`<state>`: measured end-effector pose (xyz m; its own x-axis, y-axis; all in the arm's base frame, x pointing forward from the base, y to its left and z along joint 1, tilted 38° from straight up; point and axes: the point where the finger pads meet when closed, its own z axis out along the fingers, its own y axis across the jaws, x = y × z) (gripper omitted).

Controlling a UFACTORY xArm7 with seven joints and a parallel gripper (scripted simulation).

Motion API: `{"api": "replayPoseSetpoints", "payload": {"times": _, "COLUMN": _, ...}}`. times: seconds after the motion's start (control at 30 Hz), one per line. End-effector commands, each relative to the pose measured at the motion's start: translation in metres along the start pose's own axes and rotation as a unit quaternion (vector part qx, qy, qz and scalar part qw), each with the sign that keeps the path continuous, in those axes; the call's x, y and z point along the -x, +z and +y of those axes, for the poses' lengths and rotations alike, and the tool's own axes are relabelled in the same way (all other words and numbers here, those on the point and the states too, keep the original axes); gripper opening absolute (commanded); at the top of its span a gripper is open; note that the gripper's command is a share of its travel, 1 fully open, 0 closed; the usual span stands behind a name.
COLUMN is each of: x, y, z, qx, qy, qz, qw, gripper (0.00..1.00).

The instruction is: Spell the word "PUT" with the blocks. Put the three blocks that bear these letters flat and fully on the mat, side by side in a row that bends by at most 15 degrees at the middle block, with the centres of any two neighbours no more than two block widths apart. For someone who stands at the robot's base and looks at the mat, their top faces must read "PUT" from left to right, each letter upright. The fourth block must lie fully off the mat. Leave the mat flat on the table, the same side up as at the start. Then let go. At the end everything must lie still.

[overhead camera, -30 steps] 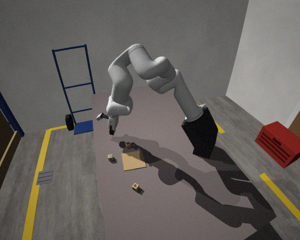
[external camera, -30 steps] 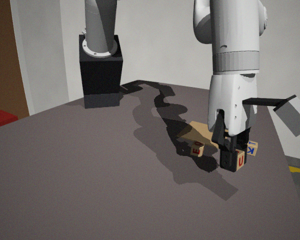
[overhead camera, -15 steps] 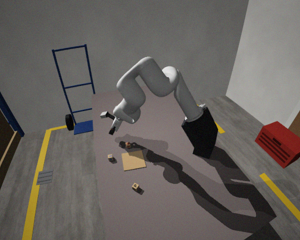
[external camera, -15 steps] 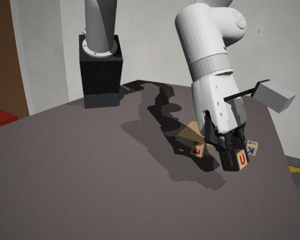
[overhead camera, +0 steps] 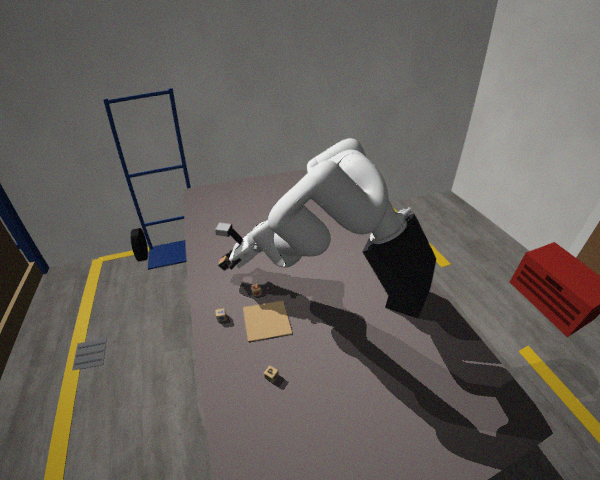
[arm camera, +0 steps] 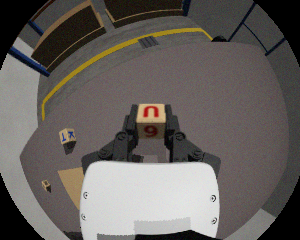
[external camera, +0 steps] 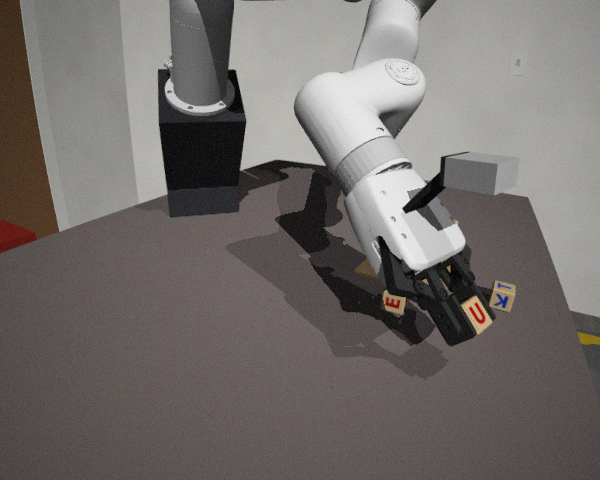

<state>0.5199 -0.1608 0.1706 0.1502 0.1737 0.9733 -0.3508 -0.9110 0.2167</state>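
My gripper (overhead camera: 227, 262) (external camera: 474, 316) (arm camera: 151, 113) is shut on a wooden block with a red U on one face and a red 6 or 9 on another. It holds this U block (external camera: 477, 313) (arm camera: 151, 112) tilted, above the table beyond the mat. The tan mat (overhead camera: 267, 322) (external camera: 363, 268) (arm camera: 71, 181) lies flat with no block on it. A block with blue T and K (overhead camera: 220, 315) (external camera: 503, 297) (arm camera: 67, 136) stands off its far side. A block showing P (overhead camera: 271, 373) (arm camera: 46, 185) lies apart. A block with a red E (overhead camera: 256, 290) (external camera: 393, 303) stands near the mat, hidden in the wrist view.
The arm's black pedestal (overhead camera: 403, 268) (external camera: 202, 155) stands at the table's base end. The arm's shadow crosses part of the mat and the table around the E block. A red box (overhead camera: 564, 289) and a blue hand truck (overhead camera: 167, 255) are beyond the table.
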Motion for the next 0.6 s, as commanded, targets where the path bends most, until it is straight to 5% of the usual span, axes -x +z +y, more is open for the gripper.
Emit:
{"api": "replayPoseSetpoints", "payload": {"times": 0.0, "x": 0.0002, "y": 0.0007, "z": -0.0023, "qx": 0.0, "qy": 0.0, "qz": 0.041, "qw": 0.999, "gripper": 0.27}}
{"api": "replayPoseSetpoints", "payload": {"times": 0.57, "x": 0.002, "y": 0.0013, "z": -0.0012, "qx": 0.0, "qy": 0.0, "qz": 0.07, "qw": 0.998, "gripper": 0.27}}
